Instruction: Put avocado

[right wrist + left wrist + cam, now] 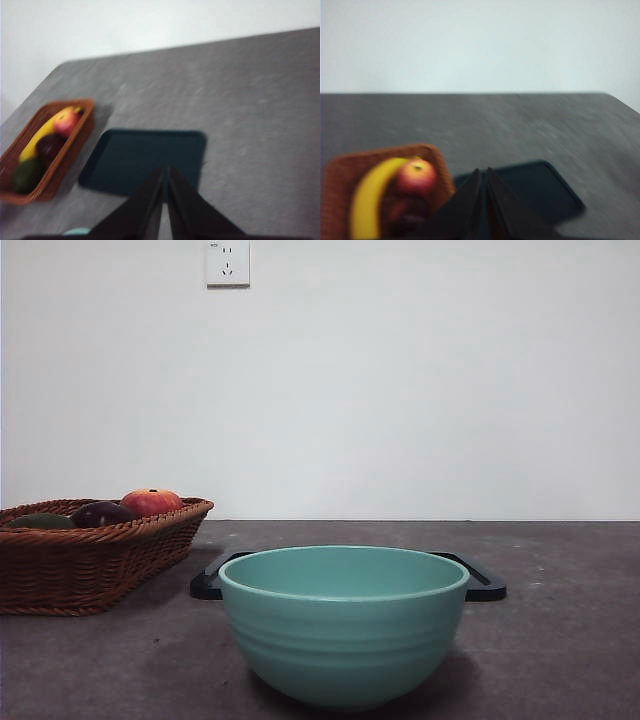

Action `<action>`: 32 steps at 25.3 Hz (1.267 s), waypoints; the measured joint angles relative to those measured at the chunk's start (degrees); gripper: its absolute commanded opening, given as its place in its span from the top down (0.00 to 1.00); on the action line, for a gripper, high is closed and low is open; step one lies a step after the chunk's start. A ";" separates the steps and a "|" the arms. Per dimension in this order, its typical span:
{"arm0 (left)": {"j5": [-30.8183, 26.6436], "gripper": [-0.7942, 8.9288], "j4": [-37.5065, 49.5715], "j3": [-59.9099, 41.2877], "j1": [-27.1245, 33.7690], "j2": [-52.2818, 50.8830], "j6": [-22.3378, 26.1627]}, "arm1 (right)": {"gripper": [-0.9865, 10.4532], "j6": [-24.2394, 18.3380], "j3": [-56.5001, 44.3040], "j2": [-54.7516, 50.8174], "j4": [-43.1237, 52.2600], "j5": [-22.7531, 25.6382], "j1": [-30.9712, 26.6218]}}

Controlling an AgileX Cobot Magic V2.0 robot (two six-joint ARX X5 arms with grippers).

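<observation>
The avocado point(40, 521) is dark green and lies in the wicker basket point(90, 565) at the left, beside a dark purple fruit point(100, 514) and a red-orange fruit point(151, 502). The right wrist view also shows the avocado point(26, 173) at the basket's near end. In the left wrist view it is hidden. My left gripper point(484, 172) is shut and empty, high above the table near the basket point(345, 170). My right gripper point(165, 170) is shut and empty, high over the table on the near side of the dark tray point(145, 160). Neither arm shows in the front view.
A teal bowl point(344, 625) stands at the front middle of the table. The dark tray point(480, 585) lies flat behind it. A banana point(367, 195) lies in the basket with the other fruit. A wall socket point(227, 262) is on the back wall.
</observation>
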 measured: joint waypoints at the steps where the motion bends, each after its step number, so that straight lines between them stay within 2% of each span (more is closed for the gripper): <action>1: 0.15 0.90 -0.37 0.20 -1.51 0.70 -0.15 | 0.90 -0.48 0.44 0.92 -0.31 -0.13 1.11; 7: 0.31 0.90 -3.26 0.55 -7.52 3.72 -0.59 | 0.90 -1.57 1.22 5.05 -0.85 -0.33 9.33; 12: 1.55 0.90 -7.04 0.55 -10.01 4.70 -2.10 | 0.90 -2.84 1.22 7.23 -3.04 1.97 17.27; 17: 5.70 0.90 -8.35 0.57 -10.16 4.66 -2.32 | 0.90 -3.43 1.22 7.04 -3.78 3.13 18.62; 18: 5.86 0.88 -8.46 0.57 -10.16 4.61 -2.32 | 0.88 -3.45 1.22 7.04 -4.46 3.15 18.62; 19: 5.88 0.82 -8.85 0.57 -10.16 4.59 -2.32 | 0.81 -3.48 1.22 7.04 -4.94 3.17 18.62; 21: 5.90 0.51 -9.88 0.57 -10.16 4.61 -2.34 | 0.59 -3.50 1.22 7.04 -4.98 3.21 18.62; 22: 5.90 0.38 -10.03 0.57 -10.16 4.59 -2.34 | 0.52 -3.50 1.22 7.04 -4.96 3.21 18.62; 23: 5.90 0.34 -10.01 0.57 -10.16 4.59 -2.34 | 0.48 -3.48 1.22 7.04 -4.98 3.21 18.62; 32: 5.92 0.34 -9.99 0.57 -10.16 4.55 -2.34 | 0.46 -3.50 1.22 7.04 -4.87 3.23 18.62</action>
